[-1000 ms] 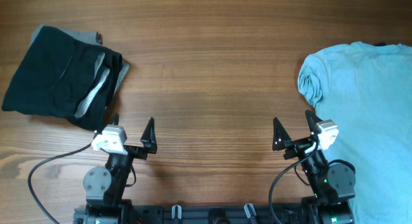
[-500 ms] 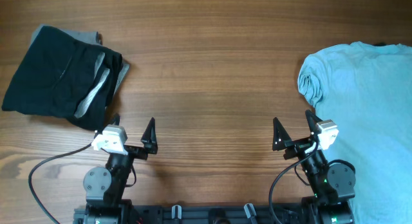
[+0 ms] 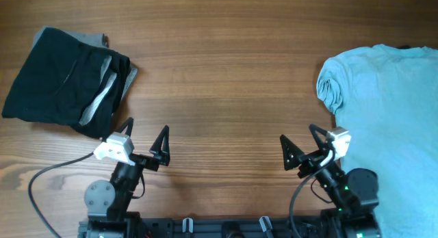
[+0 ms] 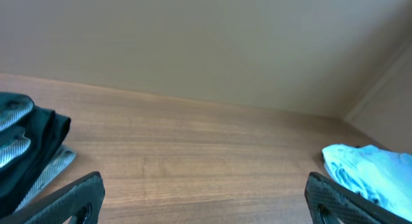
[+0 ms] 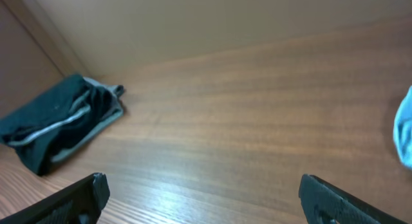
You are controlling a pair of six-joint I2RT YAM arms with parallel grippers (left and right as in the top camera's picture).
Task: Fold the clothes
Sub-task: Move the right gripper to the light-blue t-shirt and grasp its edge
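Brown wood-grain table (image 3: 226, 74), beige wall (image 4: 206, 37).

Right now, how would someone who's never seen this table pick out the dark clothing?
Look at the wooden table, then its far left corner. The black garment lies bunched there, with grey lining showing, unlike the pale blue T-shirt on the right.

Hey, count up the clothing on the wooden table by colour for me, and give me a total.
Pale aqua-blue soft fabric T-shirt: 1
Black folded fabric bundle with grey lining: 1 (how many garments are in it cannot be told)
Total: 2
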